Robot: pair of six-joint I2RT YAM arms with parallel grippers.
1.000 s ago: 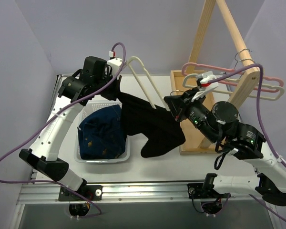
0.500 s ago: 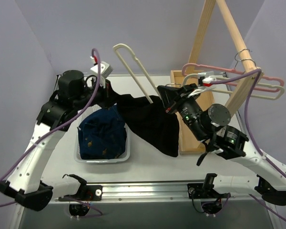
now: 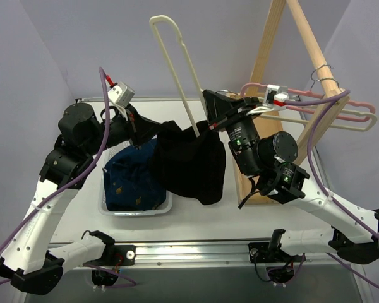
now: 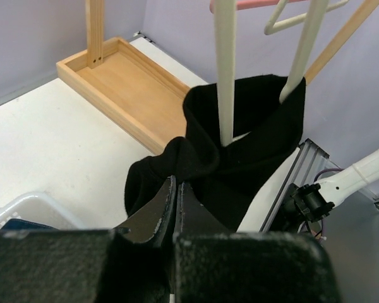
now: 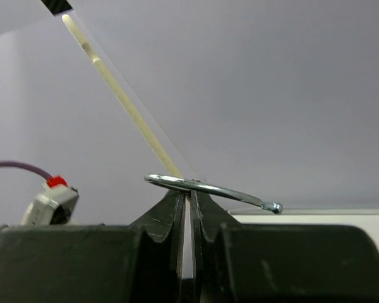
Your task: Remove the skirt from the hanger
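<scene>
Left hand [image 4: 175, 192] pinches skirt [image 4: 252, 126], right hand [image 5: 189, 197] clamps hook [image 5: 208, 186] of hanger [image 4: 225, 76]; basket [image 3: 139, 213] beside, perhaps touching.

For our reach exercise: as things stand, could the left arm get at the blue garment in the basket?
Probably not yet. The left arm is near the blue garment, but its jaws are shut on the skirt, threaded on the hanger; it must let go first.
</scene>
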